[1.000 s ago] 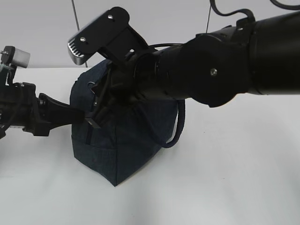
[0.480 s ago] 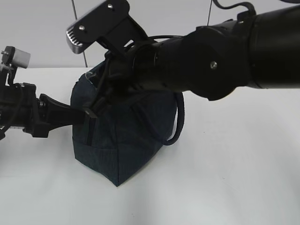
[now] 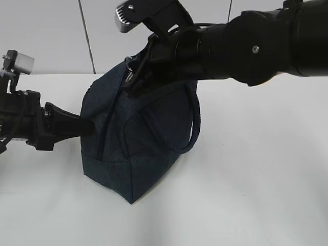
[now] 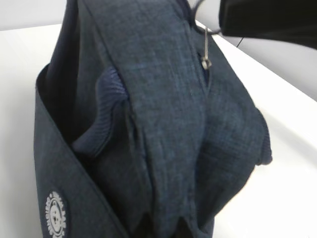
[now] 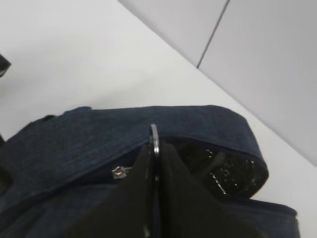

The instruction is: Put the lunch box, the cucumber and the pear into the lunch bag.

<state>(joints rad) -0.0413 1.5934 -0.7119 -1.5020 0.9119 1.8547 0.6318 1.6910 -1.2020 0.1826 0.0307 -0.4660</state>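
The bag (image 3: pixel 133 138) stands upright on the white worktop (image 3: pixel 246 195), left of centre. The right gripper (image 5: pixel 154 144) reaches in from 3 o'clock, jaws pressed together on the metal zipper ring (image 5: pixel 155 135) at the bag's top; beyond it an opening shows shiny lining (image 5: pixel 223 171). The left gripper (image 3: pixel 84 125), at 9 o'clock, has its jaws closed on the bag's side fabric. The handle (image 3: pixel 195 123) hangs at the bag's right.

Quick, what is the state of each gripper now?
Left gripper: shut, pinching the bag side.
Right gripper: shut on the zipper ring.
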